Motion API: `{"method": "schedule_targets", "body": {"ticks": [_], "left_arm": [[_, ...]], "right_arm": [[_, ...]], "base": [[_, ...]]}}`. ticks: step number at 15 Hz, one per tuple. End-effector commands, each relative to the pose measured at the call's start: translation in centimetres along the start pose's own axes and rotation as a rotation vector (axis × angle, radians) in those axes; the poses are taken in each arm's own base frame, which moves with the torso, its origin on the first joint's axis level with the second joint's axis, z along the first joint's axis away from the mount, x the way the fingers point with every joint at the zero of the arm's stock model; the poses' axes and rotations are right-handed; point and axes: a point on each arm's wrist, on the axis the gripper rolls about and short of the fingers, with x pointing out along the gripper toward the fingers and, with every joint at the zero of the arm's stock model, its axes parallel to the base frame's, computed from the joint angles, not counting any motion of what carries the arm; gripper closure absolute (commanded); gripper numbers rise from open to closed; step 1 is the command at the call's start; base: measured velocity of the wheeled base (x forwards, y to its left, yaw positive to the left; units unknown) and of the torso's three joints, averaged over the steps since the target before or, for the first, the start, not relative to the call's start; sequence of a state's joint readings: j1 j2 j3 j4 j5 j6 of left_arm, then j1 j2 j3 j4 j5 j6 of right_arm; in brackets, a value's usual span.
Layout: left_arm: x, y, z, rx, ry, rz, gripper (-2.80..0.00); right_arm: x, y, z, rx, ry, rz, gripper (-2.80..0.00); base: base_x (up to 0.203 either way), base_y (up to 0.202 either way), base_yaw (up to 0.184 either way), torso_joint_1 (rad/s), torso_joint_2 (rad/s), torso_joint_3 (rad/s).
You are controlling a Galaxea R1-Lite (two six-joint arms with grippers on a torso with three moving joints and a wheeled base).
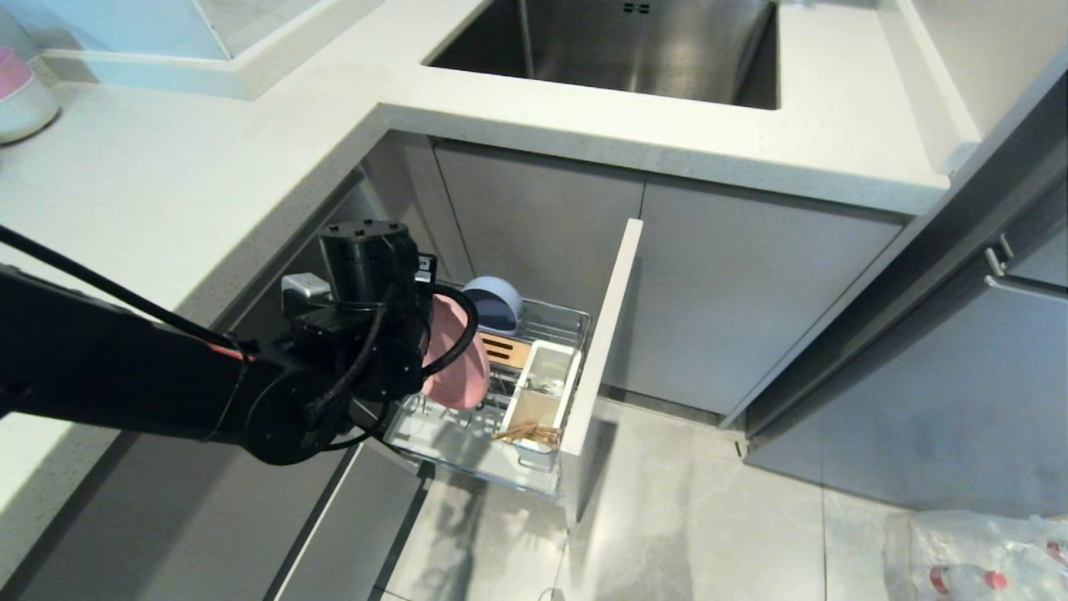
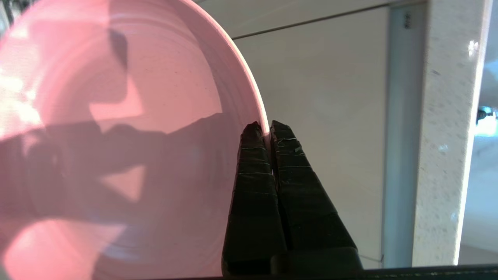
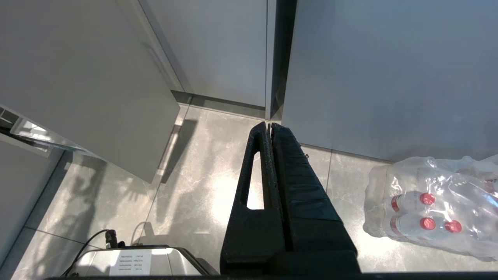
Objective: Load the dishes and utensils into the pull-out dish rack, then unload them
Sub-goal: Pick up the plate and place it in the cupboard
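Observation:
The pull-out dish rack (image 1: 571,320) stands drawn out from under the counter, its narrow front panel (image 1: 605,342) on the right. My left gripper (image 2: 267,126) is shut on the rim of the pink plate (image 2: 116,147). The plate (image 1: 460,363) stands on edge over the rack's wire floor; whether it rests on the wires is hidden by my wrist. The blue bowl (image 1: 494,302) sits at the rack's back, beside the wooden strip (image 1: 506,349). Chopsticks (image 1: 527,432) lie in the near end of the white caddy (image 1: 546,376). My right gripper (image 3: 269,125) hangs shut over the floor, holding nothing.
The white countertop (image 1: 167,167) runs above the rack, with a steel sink (image 1: 634,50) behind it. Stacked pink-over-white bowls (image 1: 17,92) sit at its far left. A wrapped pack of water bottles (image 1: 984,551) lies on the floor at the right, near a grey cabinet door (image 1: 918,401).

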State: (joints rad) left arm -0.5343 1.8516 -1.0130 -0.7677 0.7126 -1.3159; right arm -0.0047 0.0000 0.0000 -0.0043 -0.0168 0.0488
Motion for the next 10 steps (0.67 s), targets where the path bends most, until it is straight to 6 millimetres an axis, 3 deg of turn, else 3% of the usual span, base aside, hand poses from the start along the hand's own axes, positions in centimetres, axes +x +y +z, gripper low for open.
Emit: {"method": "schedule_targets", "body": {"ticks": [1,3,10], "left_arm": [[-0.4,-0.8,0.4,0.014,-0.006,-0.022,0.00],[-0.9,-1.7,1.2,0.029,-0.014,-0.044,0.00],[-1.6,-2.1,1.9,0.212,-0.010,-0.021,0.00]], "right_arm": [[0.0,0.0,0.0,0.000,0.001,0.000,0.00],[0.0,0.0,0.0,0.000,0.001,0.000,0.00],[0.0,0.0,0.0,0.000,0.001,0.000,0.00]], "base": [[0.000,0.000,0.000,0.000,0.00,0.000],[0.000,0.000,0.000,0.000,0.00,0.000],[0.000,0.000,0.000,0.000,0.00,0.000]]}}
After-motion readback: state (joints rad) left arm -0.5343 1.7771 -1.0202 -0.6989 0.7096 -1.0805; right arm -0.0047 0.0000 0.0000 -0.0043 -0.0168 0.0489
